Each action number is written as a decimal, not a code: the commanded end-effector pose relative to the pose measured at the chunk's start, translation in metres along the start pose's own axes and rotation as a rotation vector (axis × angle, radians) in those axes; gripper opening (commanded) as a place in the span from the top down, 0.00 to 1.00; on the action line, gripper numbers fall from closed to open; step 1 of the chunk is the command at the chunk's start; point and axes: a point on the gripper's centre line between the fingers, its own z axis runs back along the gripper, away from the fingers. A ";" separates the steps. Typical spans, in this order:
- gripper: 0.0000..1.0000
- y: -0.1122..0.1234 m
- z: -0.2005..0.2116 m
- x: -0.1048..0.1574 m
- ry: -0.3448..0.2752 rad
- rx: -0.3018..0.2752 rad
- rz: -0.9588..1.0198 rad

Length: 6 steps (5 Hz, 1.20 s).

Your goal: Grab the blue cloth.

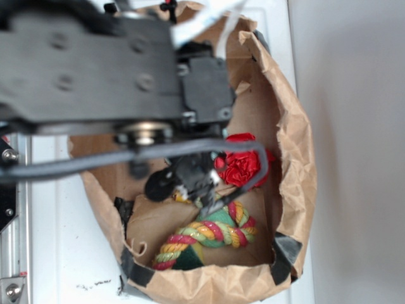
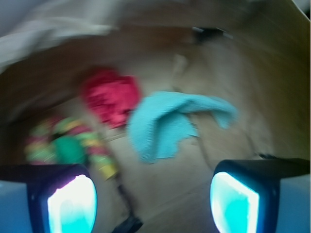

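Inspector A: Status of the hand (image 2: pixel 153 201)?

Inspector B: Fingers apart, nothing between them. It hangs inside the paper bag (image 1: pixel 297 158), above the floor of it.

Inspector A: And the blue cloth (image 2: pixel 167 121)?

Inspector B: Just ahead of the hand, lying crumpled and roughly centred on the gap between the fingers. The red fabric ball (image 2: pixel 111 94) touches its left edge; the rope toy (image 2: pixel 70 143) sits further left. In my judgement the hand is open to straddle the cloth alone.

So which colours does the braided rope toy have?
Red, yellow and green; the rope toy shows best in the exterior view.
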 end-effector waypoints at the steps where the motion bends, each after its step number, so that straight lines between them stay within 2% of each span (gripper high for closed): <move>1: 0.00 -0.003 -0.007 0.012 -0.022 0.156 0.202; 3: 0.00 -0.003 -0.007 0.012 -0.022 0.156 0.202; 4: 0.00 -0.004 -0.010 0.018 0.027 0.024 0.315; 6: 0.00 -0.008 -0.014 0.013 0.183 0.052 0.596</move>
